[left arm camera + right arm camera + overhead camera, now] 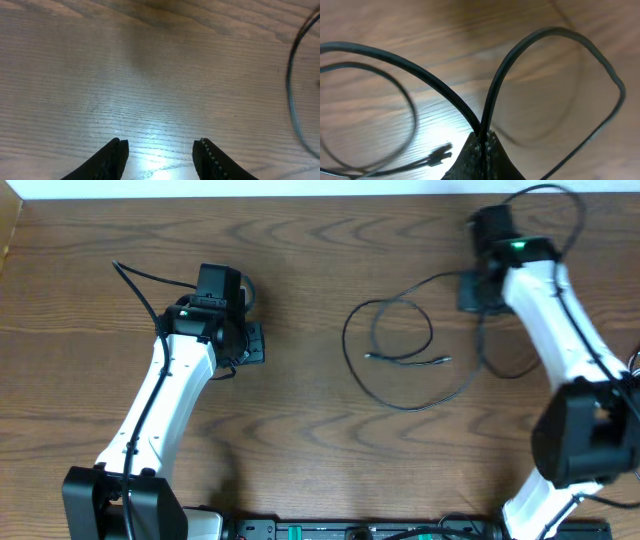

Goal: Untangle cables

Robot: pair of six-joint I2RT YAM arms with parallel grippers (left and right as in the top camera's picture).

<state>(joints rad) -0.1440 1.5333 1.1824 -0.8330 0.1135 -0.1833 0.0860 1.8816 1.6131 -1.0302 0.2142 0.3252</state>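
Wooden table (pixel 300 450) as work surface. Left gripper (pixel 161 145), frame left: jaws apart, empty. Right gripper (pixel 484 136), upper right: clamped on black cable (pixel 555 30). Cable looped centre-right, plug (pixel 439 156) inside. Untangling apparently early; loops not yet cleared.

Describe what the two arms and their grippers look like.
Both arms, left arm and right arm, have white tubular links, bulky black joints and a small green light near the wrist. A thick black cable runs along each. The left gripper and right gripper have black tapered fingers with ridged inner faces.
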